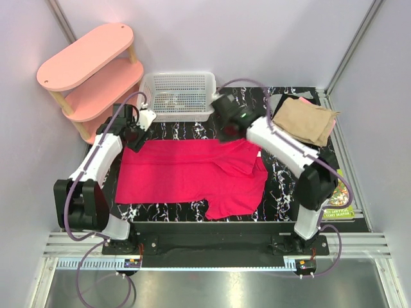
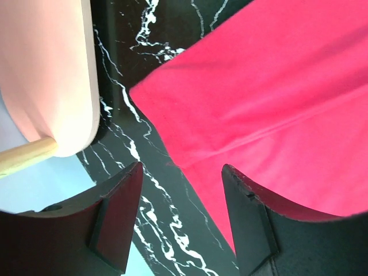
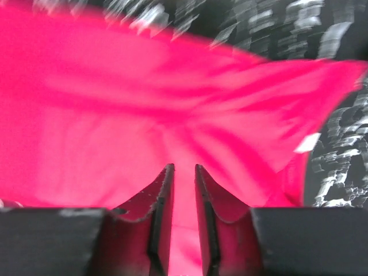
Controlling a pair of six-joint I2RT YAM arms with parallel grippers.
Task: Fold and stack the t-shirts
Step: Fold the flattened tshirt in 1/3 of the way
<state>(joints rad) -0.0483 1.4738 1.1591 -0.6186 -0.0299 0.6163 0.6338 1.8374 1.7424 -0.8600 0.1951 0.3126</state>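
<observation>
The crimson tee (image 1: 192, 173) lies flat mid-counter (image 1: 160, 210). The left hand (image 2: 181, 172) is apart over its far-left corner, unengaged. The right hand (image 3: 184, 168) is moving empty above the tee, evidently to lift for folding. The folded tan shirt (image 1: 305, 120) occupies the far-right corner.

One crimson tee (image 1: 192, 176); one folded tan shirt (image 1: 307, 120); one white mesh basket (image 1: 180, 95); one pink shelf (image 1: 90, 70).

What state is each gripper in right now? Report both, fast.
Left gripper: open, holding nothing, at the edge of the crimson t-shirt.
Right gripper: nearly closed, holding nothing, moving above the crimson t-shirt.
</observation>
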